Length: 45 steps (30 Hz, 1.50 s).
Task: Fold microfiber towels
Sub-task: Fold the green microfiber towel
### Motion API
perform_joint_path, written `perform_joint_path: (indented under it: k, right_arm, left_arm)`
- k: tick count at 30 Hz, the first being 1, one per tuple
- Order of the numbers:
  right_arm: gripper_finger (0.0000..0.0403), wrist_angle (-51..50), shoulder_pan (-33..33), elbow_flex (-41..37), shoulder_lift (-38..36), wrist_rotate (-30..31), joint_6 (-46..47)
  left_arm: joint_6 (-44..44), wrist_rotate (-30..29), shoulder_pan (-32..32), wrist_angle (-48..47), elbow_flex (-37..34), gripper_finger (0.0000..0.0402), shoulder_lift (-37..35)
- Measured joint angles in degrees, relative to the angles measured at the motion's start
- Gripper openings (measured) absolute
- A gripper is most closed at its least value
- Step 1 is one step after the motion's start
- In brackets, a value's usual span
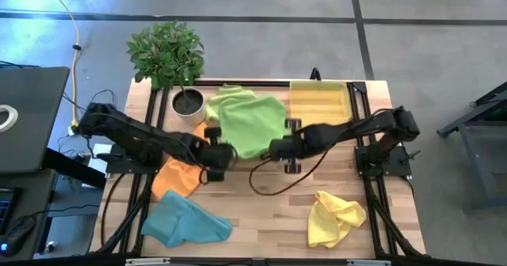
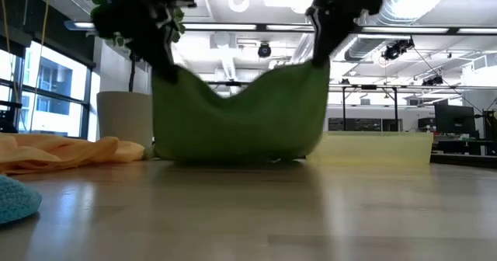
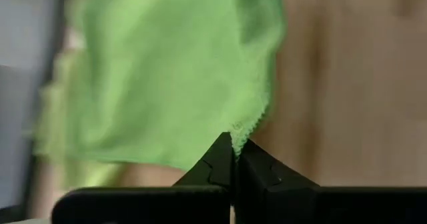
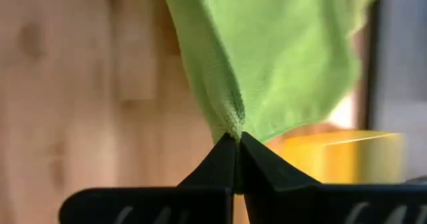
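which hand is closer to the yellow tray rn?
Right. The right hand pinches a corner of the lime green towel just in front of the yellow tray. The left hand grips the towel's other corner, farther off toward the orange towel.

Two dark, near-black arms show in the overhead view, one at the left of the frame, one at the right, each built of chunky jointed segments with rounded housings at the joints. A thin black cable loops down from the right arm near the middle of the frame. The left hand (image 3: 233, 159) has two matte black fingers, wedge-shaped and tapering to a point, rising from a flat black crossbar. The right hand (image 4: 237, 154) is of the same make, with faint pale marks on its crossbar.
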Motion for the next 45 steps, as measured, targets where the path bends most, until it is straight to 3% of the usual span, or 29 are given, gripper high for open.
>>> perform_joint_path:
  k: [7,10,13,18,24,34,41,45]
  right_arm:
    - [0.0000,1.99,5.00,-0.04,4.14,-18.13,4.48]
    - [0.0000,2.89,6.58,-0.04,4.79,-23.87,4.46]
    - [0.0000,3.03,7.45,-0.04,4.78,-23.97,3.41]
    - [0.0000,-0.06,6.37,0.02,3.33,-11.17,2.53]
    - [0.0000,-3.20,1.25,0.02,2.27,4.86,-0.66]
    - [0.0000,-4.87,-8.94,0.21,1.60,22.31,-9.84]
    - [0.0000,-7.52,-11.13,8.33,1.16,29.73,-15.43]
    - [0.0000,-11.69,-10.65,17.43,1.18,30.07,-15.66]
  left_arm:
    - [-5.41,21.88,-6.13,2.41,0.04,0.0000,7.80]
    - [-6.38,25.16,-7.92,2.94,0.18,0.0000,8.76]
    - [-5.38,23.99,-8.47,2.79,1.33,0.0000,8.84]
    - [0.79,14.80,-7.34,-0.72,4.65,0.0000,7.48]
    - [5.99,-5.92,-2.34,-7.48,7.73,0.0000,6.78]
    - [16.47,-30.52,8.62,-7.25,8.09,0.0000,5.64]
    - [23.30,-35.13,13.40,-7.90,14.94,0.0000,2.98]
    - [26.69,-35.66,13.31,-7.97,21.26,0.0000,0.62]
